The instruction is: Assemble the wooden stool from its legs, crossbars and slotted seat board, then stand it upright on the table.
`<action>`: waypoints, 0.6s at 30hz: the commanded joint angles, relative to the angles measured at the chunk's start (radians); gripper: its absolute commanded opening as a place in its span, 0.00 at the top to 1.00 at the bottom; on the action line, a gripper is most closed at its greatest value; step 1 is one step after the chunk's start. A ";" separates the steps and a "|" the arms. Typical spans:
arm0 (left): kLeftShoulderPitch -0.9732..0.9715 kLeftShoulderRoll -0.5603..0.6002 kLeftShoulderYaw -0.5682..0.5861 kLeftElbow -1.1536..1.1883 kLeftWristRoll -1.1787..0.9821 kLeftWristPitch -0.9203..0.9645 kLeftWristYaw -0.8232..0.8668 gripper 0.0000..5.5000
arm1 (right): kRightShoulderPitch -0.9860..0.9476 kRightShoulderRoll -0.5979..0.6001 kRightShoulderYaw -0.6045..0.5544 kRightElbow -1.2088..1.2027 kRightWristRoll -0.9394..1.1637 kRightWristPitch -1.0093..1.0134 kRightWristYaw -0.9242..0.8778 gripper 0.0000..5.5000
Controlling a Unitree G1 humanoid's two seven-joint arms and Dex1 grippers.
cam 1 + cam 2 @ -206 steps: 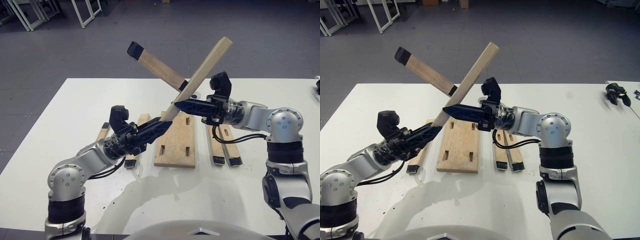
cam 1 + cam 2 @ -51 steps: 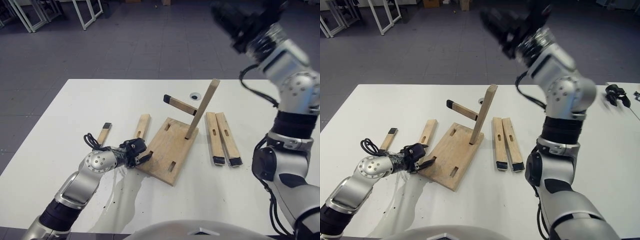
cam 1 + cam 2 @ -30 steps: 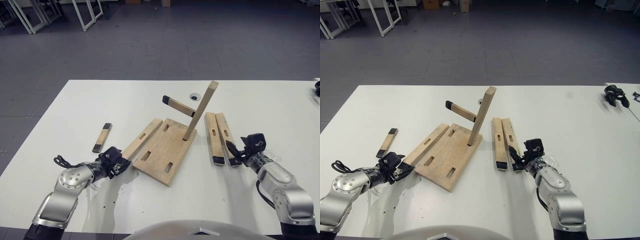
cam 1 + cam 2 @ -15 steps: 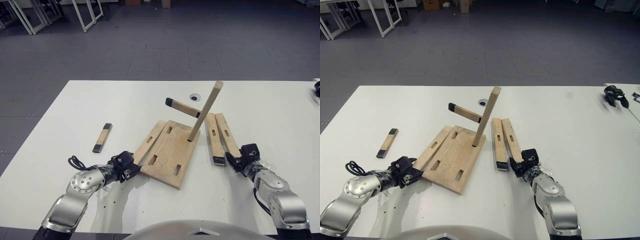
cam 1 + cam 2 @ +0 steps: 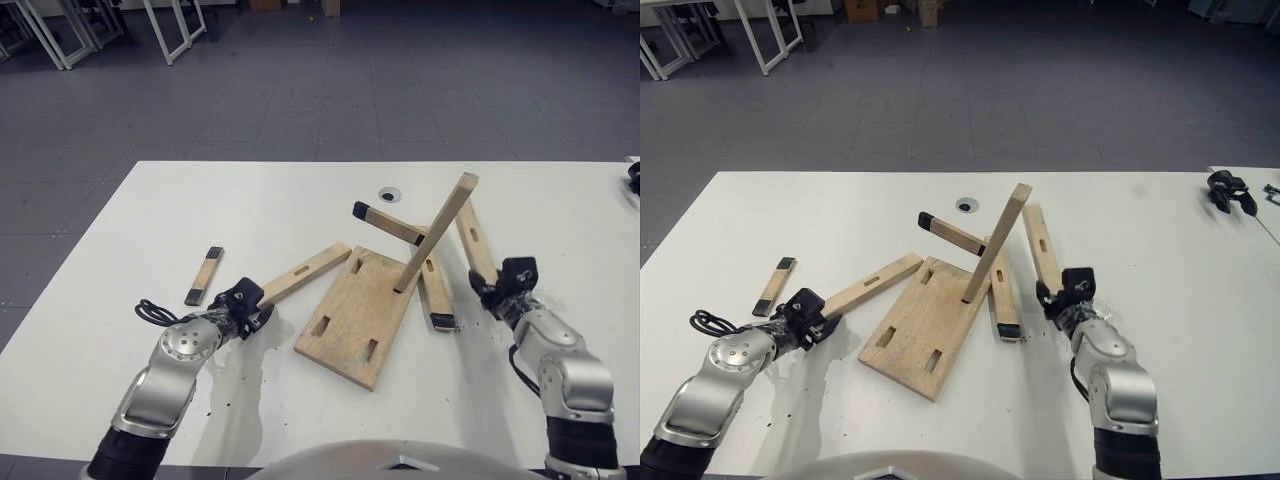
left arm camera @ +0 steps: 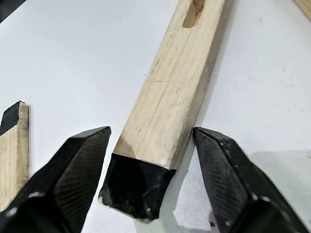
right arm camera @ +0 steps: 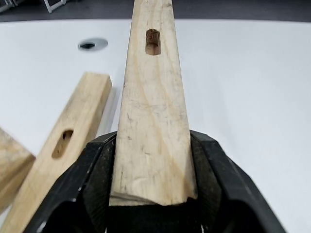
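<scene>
Pale wooden slotted seat board flat on table; socketed wooden leg leans toward 1 o'clock. Left hand wide, straddling black-tipped wooden leg; right hand clamps slotted wooden leg.

**Left and right eye views:** a head-mounted stereo pair looking forward and down over the white table. Both share the seat board at centre, the left gripper at its 9 o'clock and the right gripper at its 3 o'clock.

**Left wrist view:** very near, looking along a slotted leg.

**Right wrist view:** equally near, along a second leg.
</scene>
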 commanded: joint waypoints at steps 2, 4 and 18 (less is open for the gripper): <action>0.008 -0.146 0.077 0.096 -0.056 0.184 0.090 0.43 | -0.090 0.012 -0.036 -0.014 0.026 -0.030 -0.009 0.63; -0.011 -0.203 0.127 0.111 -0.071 0.234 0.142 0.48 | -0.147 0.025 -0.054 -0.042 0.053 -0.050 -0.010 0.63; -0.064 -0.168 0.270 -0.113 -0.037 -0.035 0.220 0.48 | -0.385 0.030 -0.146 -0.172 0.283 0.041 -0.038 0.63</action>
